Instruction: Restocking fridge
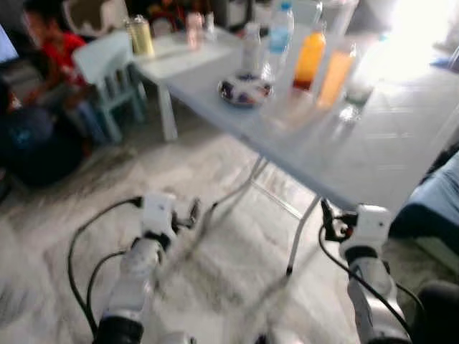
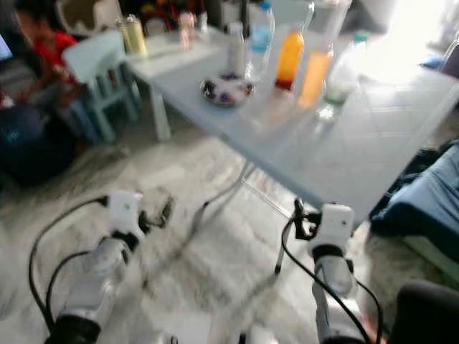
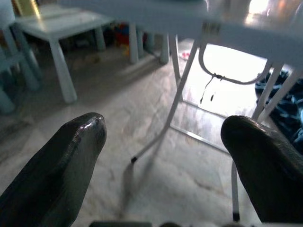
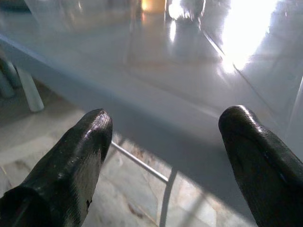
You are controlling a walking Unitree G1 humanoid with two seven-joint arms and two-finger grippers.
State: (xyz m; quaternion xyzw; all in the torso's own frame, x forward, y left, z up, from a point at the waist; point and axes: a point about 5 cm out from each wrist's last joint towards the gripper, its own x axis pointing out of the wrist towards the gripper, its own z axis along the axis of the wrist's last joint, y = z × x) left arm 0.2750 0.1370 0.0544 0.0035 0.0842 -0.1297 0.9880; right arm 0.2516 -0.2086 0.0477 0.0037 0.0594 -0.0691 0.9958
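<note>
While both hands (image 1: pixel 192 212) (image 1: pixel 326 218) hang spread and empty, the bottles (image 1: pixel 310 57) stand well beyond them.

- Two tables: a grey folding table (image 1: pixel 373 154) at the centre and right of the frame, a small white table (image 1: pixel 168 61) at upper left.
- Two orange bottles (image 1: pixel 310 59) (image 1: pixel 336 75), side by side near top centre.
- Three clear bottles.
- One patterned bowl (image 1: pixel 245 91).
- One pale chair (image 1: pixel 107 72), upper left.
- One gold can (image 1: pixel 140 36) on the white table.
- One person (image 1: pixel 50 54) in red, far upper left.
</note>
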